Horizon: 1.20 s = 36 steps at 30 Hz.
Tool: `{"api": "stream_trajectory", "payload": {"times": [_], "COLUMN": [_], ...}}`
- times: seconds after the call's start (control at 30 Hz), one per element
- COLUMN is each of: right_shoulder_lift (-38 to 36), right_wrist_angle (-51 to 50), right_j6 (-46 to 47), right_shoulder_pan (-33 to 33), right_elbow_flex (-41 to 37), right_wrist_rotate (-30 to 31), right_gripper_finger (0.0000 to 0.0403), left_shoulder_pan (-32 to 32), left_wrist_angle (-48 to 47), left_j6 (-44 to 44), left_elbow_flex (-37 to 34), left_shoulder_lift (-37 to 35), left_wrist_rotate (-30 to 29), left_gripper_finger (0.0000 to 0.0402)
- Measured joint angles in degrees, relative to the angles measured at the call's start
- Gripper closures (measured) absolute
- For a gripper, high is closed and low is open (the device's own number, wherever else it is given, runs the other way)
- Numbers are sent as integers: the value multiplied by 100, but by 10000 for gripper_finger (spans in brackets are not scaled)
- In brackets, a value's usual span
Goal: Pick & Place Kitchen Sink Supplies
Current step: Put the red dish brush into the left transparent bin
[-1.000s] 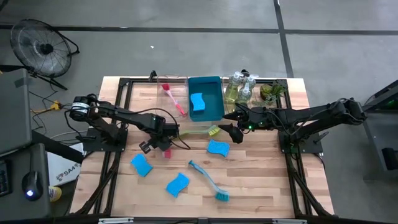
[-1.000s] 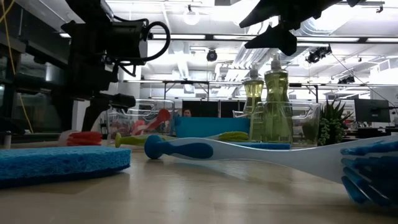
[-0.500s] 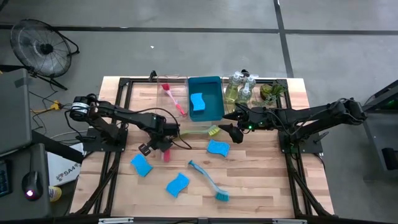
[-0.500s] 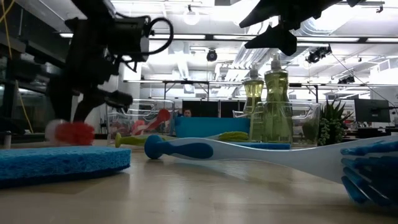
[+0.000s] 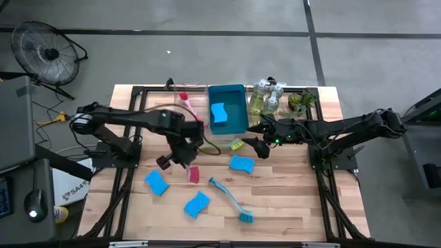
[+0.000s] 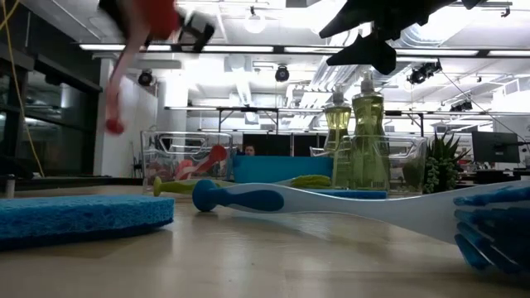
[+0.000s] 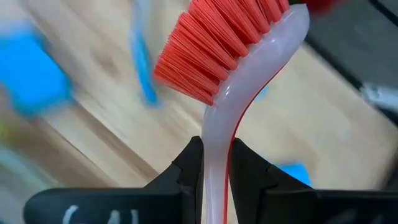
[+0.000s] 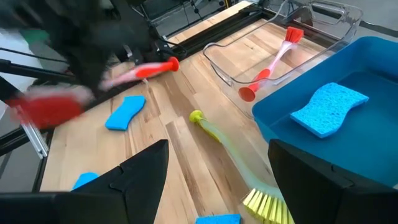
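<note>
Right now my left claw (image 7: 214, 163) is clamped tight on the pale translucent handle of a pink-red dish brush (image 7: 239, 62), and the red bristle head fans out past my fingers (image 7: 186, 168) in the left wrist view. From above, this claw (image 5: 180, 153) sits left of the frame's centre, over the bare wood of the table (image 5: 289, 200), with the brush's red head (image 5: 193, 173) just below it. In the low view the same brush (image 6: 124, 58) hangs lifted in the upper left, blurred.

My right claw (image 5: 255, 142) hovers at centre, just right of the blue rectangular bin (image 5: 238, 122), its fingers spread wide and holding nothing. Just to its left lies a yellow-green dish brush (image 5: 224, 145), flat on the wood.

Inside the bin rests one bright blue wavy-edged sponge (image 5: 219, 113). Left of the bin, a clear plastic tray (image 5: 185, 89) holds a second pink-red brush (image 5: 193, 110). Right of the bin stand small clear pump bottles of yellowish liquid (image 5: 265, 100), with a small green plant (image 5: 301, 102) beside them.

Three more blue sponges lie loose on the wood: one (image 5: 241, 164) below my right claw, one (image 5: 157, 182) at lower left, one (image 5: 197, 204) at lower centre. A teal long-handled brush (image 5: 231, 200) lies slantwise between the last of those and the first.
</note>
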Motion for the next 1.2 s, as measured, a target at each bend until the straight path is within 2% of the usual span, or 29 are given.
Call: {"api": "stream_trajectory", "payload": {"times": [0.17, 0.3, 0.43, 0.6, 0.7, 0.93, 1.2], "right_shoulder_lift": [1, 1, 1, -1, -1, -1, -1], "right_wrist_angle": [-51, 38, 644, 1748, 1967, 2244, 3128], "right_j6": [-9, -19, 22, -1137, -1551, -1805, -2550], "right_shoulder_pan": [-1, -1, 3, 223, 337, 360, 357], "right_elbow_flex": [0, 0, 0, 0, 0, 0, 0], "right_wrist_rotate": [19, 22, -35, -8, 181, 431, 655], "right_gripper_finger": [132, 132, 132, 132, 132, 132, 132], "left_shoulder_pan": [4, 7, 137, 424, 597, 865, 997], "left_wrist_angle": [631, 1490, 2515, 3425, 3869, 4845, 5652], "left_j6": [17, -68, -342, -841, -1255, -2306, -3106], "left_elbow_flex": [875, 1172, 1183, 1180, 1178, 1178, 1172], "left_shoulder_lift": [-281, -472, -556, -560, -551, -522, -38], "left_wrist_rotate": [167, 154, 152, 193, 194, -59, -181], "left_gripper_finger": [355, 355, 355, 355, 355, 355, 355]}}
